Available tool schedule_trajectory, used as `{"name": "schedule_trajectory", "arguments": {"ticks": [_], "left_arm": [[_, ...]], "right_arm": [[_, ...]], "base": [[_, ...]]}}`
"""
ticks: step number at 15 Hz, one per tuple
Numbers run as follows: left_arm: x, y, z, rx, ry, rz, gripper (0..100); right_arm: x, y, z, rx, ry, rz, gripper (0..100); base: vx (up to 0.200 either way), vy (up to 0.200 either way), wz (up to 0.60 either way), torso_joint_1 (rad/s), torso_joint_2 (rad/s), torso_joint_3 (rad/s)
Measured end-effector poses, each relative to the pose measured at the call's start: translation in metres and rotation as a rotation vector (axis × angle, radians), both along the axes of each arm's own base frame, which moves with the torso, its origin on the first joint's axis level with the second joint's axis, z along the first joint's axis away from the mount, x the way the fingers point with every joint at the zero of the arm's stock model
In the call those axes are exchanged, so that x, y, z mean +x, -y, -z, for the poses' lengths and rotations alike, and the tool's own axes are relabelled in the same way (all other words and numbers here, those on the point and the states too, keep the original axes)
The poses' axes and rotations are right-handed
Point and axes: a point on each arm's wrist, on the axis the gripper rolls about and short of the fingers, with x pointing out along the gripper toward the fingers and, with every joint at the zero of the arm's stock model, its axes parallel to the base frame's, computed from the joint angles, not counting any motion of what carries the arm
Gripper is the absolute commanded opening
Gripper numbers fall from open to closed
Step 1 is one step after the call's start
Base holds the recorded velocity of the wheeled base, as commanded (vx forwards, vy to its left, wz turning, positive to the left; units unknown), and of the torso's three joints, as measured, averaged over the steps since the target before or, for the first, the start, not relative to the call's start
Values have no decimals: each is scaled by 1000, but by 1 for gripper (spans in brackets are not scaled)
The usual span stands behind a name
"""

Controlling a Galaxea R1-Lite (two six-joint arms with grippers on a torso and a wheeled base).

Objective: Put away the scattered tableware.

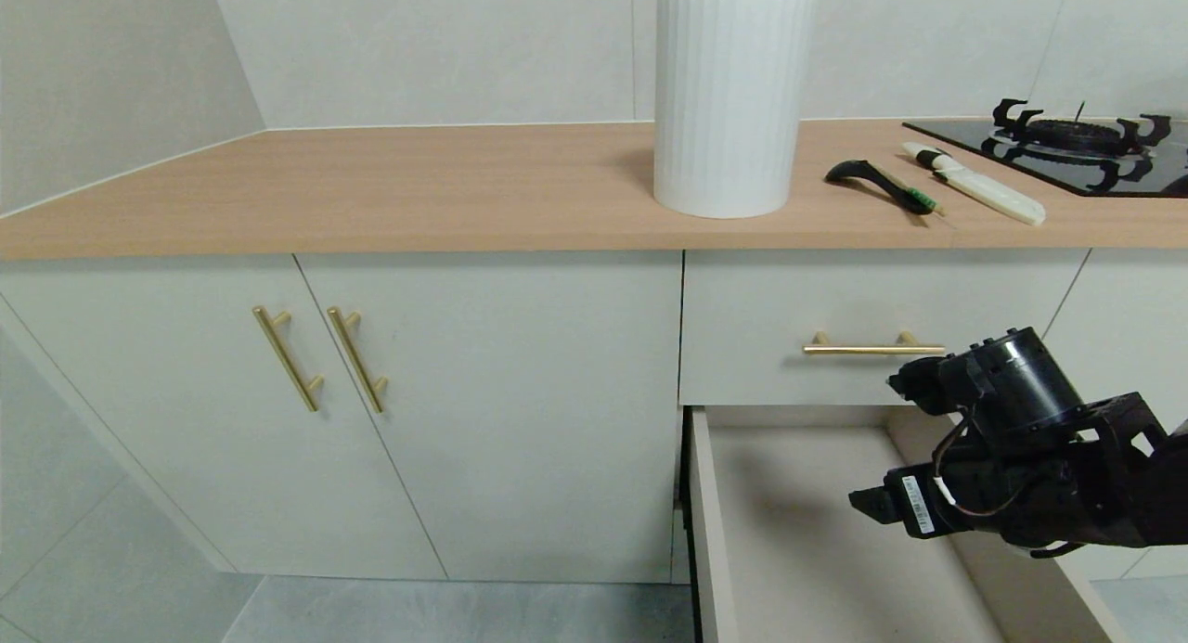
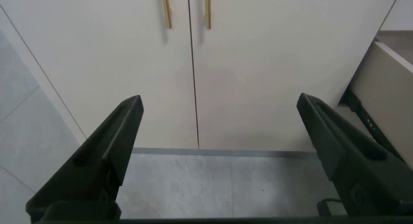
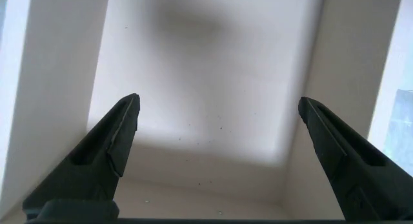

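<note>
- Jaws spread wide with nothing between them, the right gripper point(image 1: 886, 443) hangs low over the open drawer point(image 1: 708, 513), toward its right side. Its wrist view looks down onto the bare drawer floor. It is probably placed here because the drawer is where the tableware is meant to go.
- The left gripper point(image 2: 219, 100) is likewise spread and empty. It is held low and faces the two cabinet doors point(image 2: 258, 69) left of the drawer, seemingly parked out of the way.
- Above the open drawer, a second drawer front with a brass handle point(image 1: 872, 349) is shut.
- The task's pieces lie flat on the counter point(image 1: 371, 179), near its front edge toward the right end. A black-headed spoon point(image 1: 882, 184) and a white knife point(image 1: 974, 184) lie close together but apart, slanting the same way.
- A white ribbed canister point(image 1: 729, 96) stands upright just left of the spoon, also near the front edge.
- The hob point(image 1: 1067, 151) fills the counter's far right corner, just beyond the knife.
- Nothing looks stowed yet. By my judgement the right arm must rise from the drawer to the counter, and utensils lying this flat call for a low, careful pinch.
</note>
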Motion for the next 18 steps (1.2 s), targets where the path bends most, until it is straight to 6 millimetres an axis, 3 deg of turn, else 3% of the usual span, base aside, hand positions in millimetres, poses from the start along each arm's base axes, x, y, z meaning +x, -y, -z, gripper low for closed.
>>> {"name": "schedule_trajectory", "arguments": {"ticks": [6, 18], "left_arm": [[0, 0, 0, 0, 0, 1, 100], [0, 0, 0, 0, 0, 0, 100]], "right_arm": [[1, 1, 1, -9, 2, 10, 100], [1, 0, 2, -12, -2, 11, 100]], "base": [[0, 0, 0, 55, -176, -178], [0, 0, 0, 165, -491, -300]]}}
